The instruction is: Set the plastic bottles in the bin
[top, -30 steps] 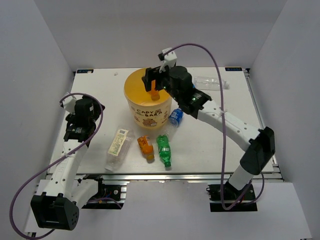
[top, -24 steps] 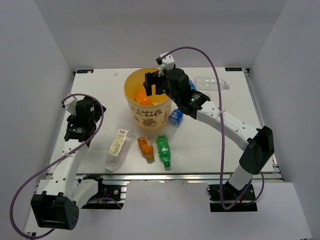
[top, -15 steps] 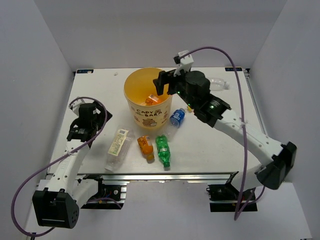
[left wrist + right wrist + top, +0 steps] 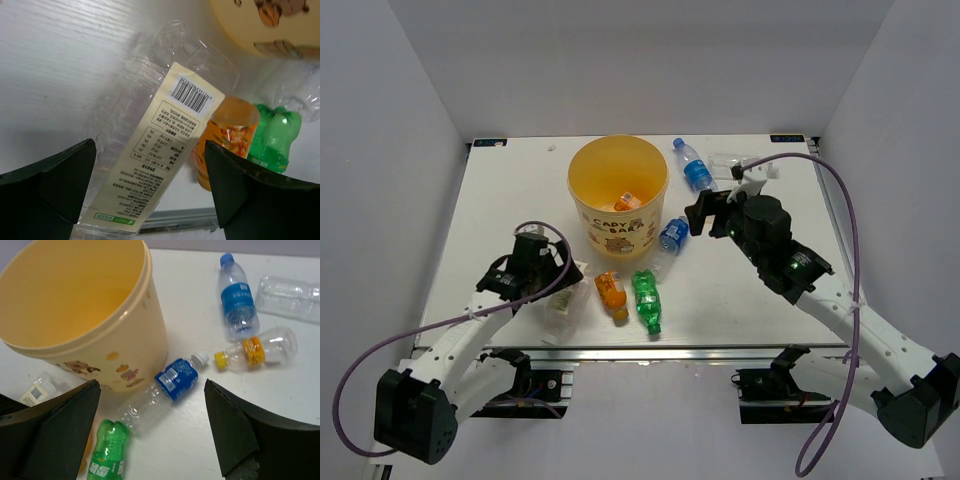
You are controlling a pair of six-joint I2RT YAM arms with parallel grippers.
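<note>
The yellow-orange bin (image 4: 588, 215) stands at the table's middle back with a small orange bottle (image 4: 625, 202) inside. My right gripper (image 4: 705, 212) is open and empty, hovering right of the bin above a blue-labelled bottle (image 4: 175, 380). My left gripper (image 4: 552, 272) is open, its fingers straddling the lying clear bottle with a pale label (image 4: 165, 150) without touching it. An orange bottle (image 4: 611, 295) and a green bottle (image 4: 646, 300) lie in front of the bin. A blue-capped bottle (image 4: 237, 300), a yellow-capped bottle (image 4: 255, 351) and a clear plain bottle (image 4: 290, 297) lie at the back right.
The bin's wall (image 4: 260, 25) is just beyond the pale-label bottle in the left wrist view. The table's front edge (image 4: 650, 345) runs close in front of the orange and green bottles.
My right gripper let the orange bottle drop into the bin, then drew back right and down. My left arm swung right and forward over the pale-label bottle.
</note>
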